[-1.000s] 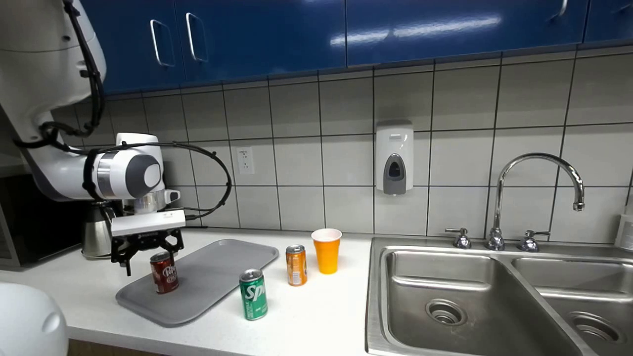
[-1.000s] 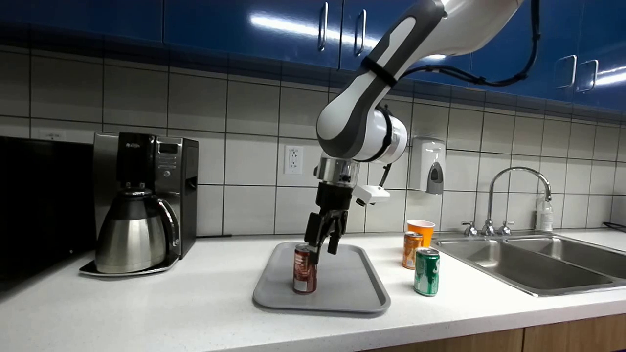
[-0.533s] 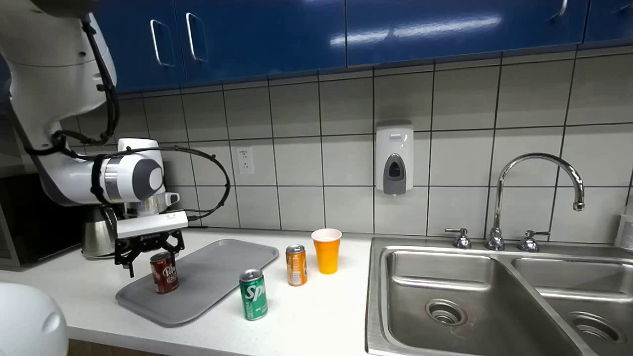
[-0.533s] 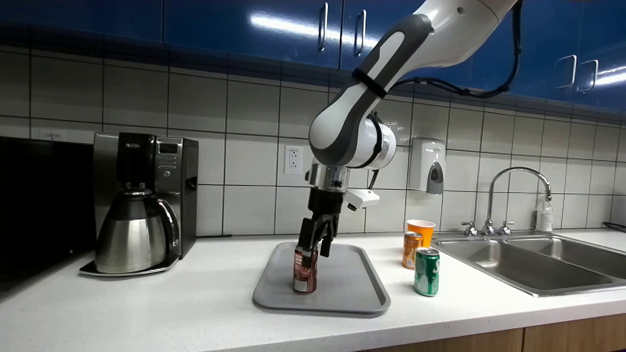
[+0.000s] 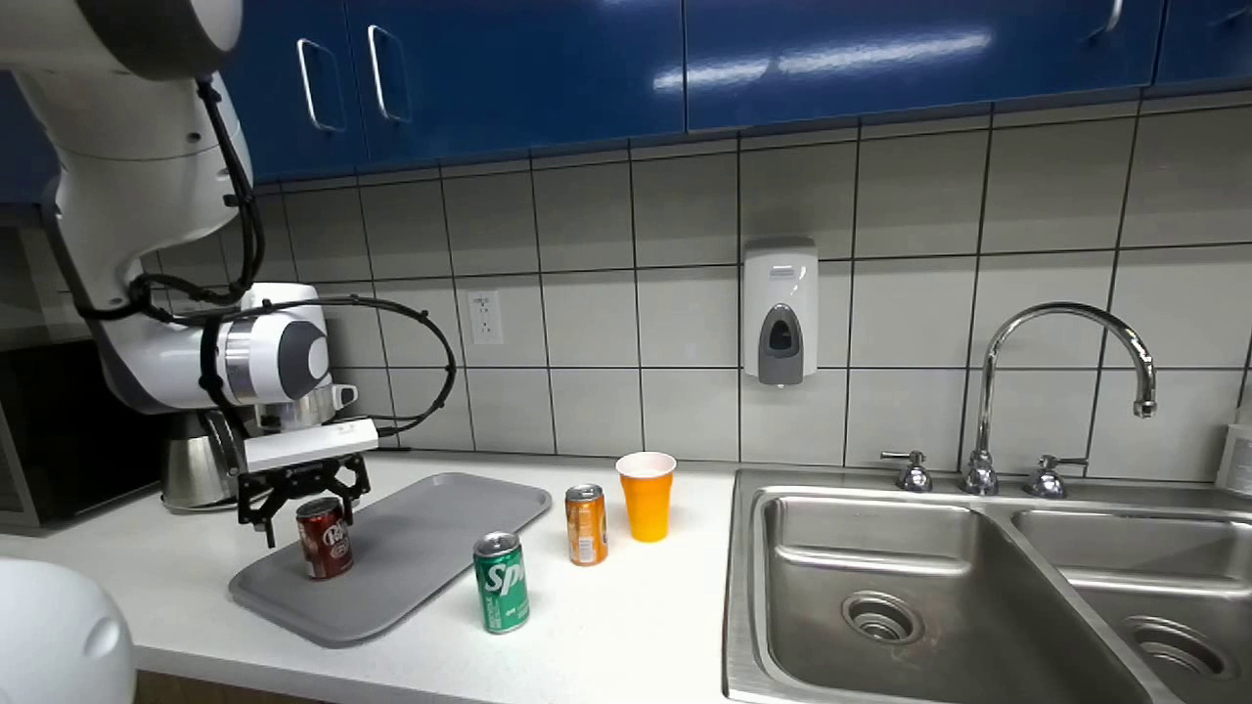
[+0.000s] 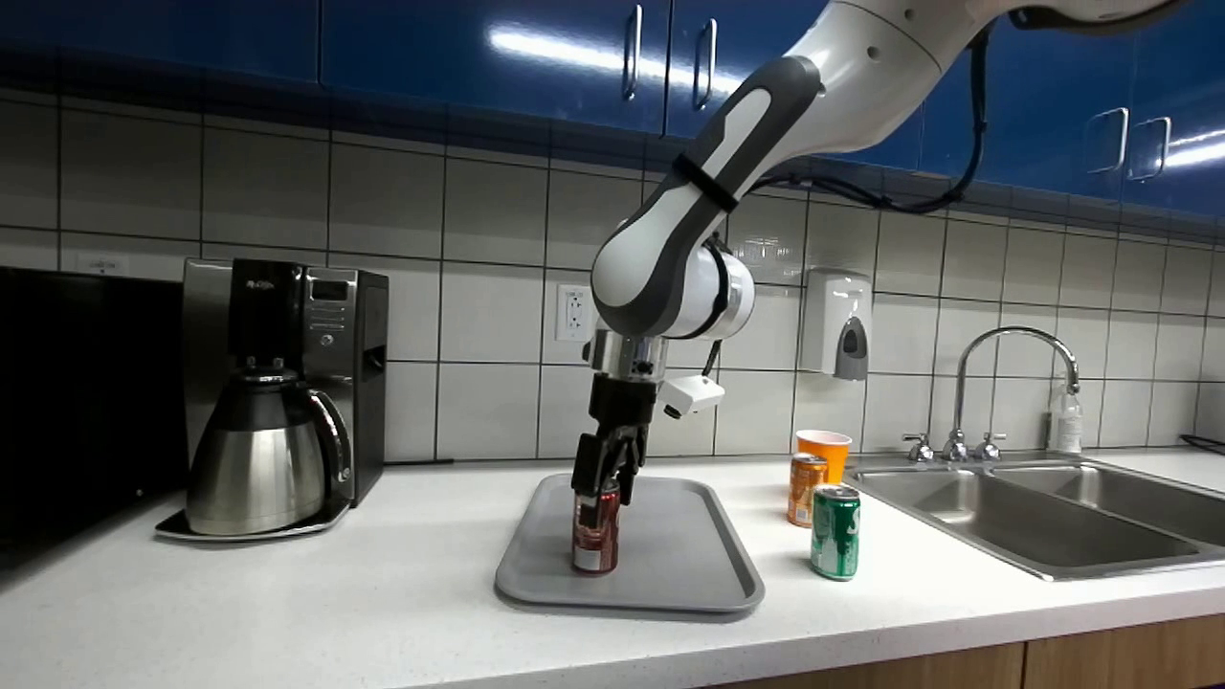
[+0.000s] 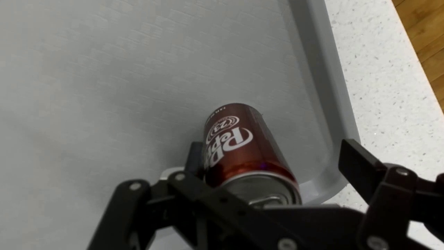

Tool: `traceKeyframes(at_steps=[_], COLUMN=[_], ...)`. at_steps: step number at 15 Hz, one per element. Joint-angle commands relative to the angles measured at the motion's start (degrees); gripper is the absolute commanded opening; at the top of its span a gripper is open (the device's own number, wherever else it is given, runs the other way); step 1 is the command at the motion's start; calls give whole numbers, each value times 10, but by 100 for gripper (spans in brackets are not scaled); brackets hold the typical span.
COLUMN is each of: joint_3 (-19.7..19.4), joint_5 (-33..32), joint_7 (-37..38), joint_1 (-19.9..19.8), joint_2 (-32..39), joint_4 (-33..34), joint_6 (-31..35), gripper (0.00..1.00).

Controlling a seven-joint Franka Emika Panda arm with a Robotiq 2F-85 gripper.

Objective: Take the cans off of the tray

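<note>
Low in the wrist view, the wide-spread pincer (image 7: 272, 152) straddles the red can (image 7: 248, 149); best shift frame-left to centre, squeeze, then lift off the tray (image 7: 156, 86).

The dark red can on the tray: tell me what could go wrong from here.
Closing the open gripper could shove or tip the dark red can: in the wrist view, one finger sits close beside it, the other finger well apart. Lifted too little, it might catch the raised rim of the tray. Carried towards the green can, which stands on the counter beside the tray, it might knock that one over.
</note>
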Motion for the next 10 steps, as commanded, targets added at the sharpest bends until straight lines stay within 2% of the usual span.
traceKeyframes(at_steps=[1, 8, 9, 10], joint_3=[0, -2, -2, -3], joint_5=[-22, -30, -31, -32], joint_7=[19, 18, 17, 18], joint_1=[4, 4, 4, 3], joint_2=[23, 45, 47, 47], joint_4=[41, 71, 73, 74], joint_6=[-31, -41, -42, -42], gripper=[100, 100, 96, 74])
